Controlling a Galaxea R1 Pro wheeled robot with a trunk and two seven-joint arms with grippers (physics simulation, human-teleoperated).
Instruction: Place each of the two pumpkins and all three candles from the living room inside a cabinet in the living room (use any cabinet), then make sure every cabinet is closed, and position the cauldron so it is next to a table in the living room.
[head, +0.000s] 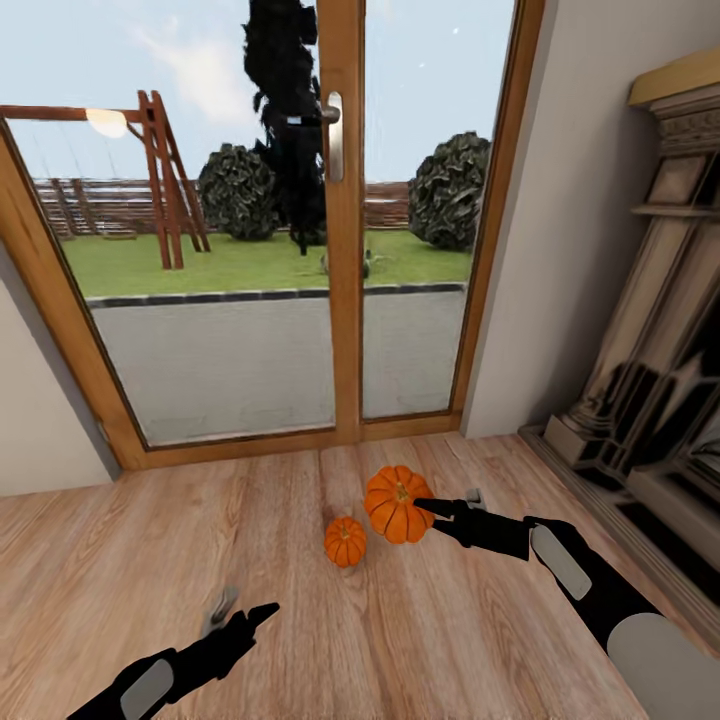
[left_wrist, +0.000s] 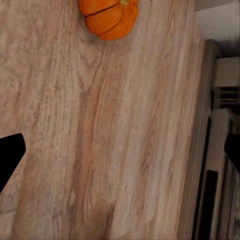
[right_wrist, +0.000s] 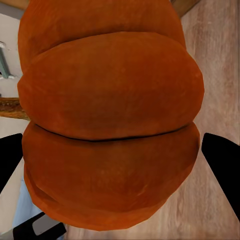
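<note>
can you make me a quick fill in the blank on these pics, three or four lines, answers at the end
1. The smaller pumpkin sits on the wooden ____.
2. The right gripper is at the ____ pumpkin of the two.
3. The smaller pumpkin lies between the bigger one and the ____ gripper.
4. Behind the pumpkins stands a glass door with a ____ frame.

Missing words: floor; larger; left; wooden

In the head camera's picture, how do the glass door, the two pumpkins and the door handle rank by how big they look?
1. Glass door, by far.
2. Bigger pumpkin, at the right gripper.
3. Door handle and smaller pumpkin: unsure. The handle looks longer but thinner, and it is farther from the camera.
</note>
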